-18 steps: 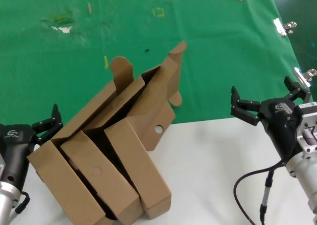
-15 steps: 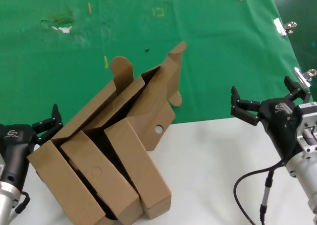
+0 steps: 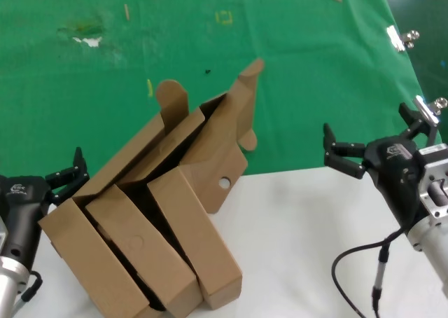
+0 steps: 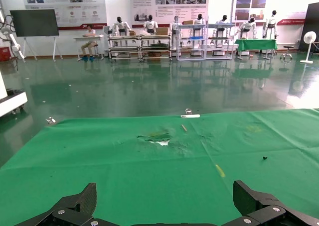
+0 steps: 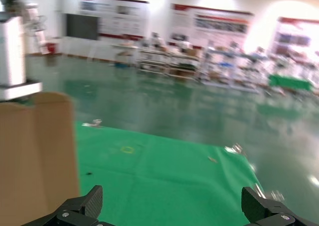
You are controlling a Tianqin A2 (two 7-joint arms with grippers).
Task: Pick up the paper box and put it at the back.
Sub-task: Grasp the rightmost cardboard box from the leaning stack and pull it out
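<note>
The paper box is propped, lid raised, against the nested boxes, straddling the desk and the green sheet. The right gripper is held spread, well right of it; the left gripper, also spread, is parked near-left. The leaning stack could be toppled by an off-centre grasp.

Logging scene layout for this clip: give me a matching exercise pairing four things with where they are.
Things:
1. plain brown cardboard paper box
2. nested brown cardboard boxes
3. left gripper
4. right gripper

Places:
A. at the green sheet's front edge, far from the boxes
B. on the white tabletop
C. beside the stack's near corner
D. propped up, lid open, over the green sheet's front edge

Pairs: 1-D, 2-B, 3-C, 4-A
</note>
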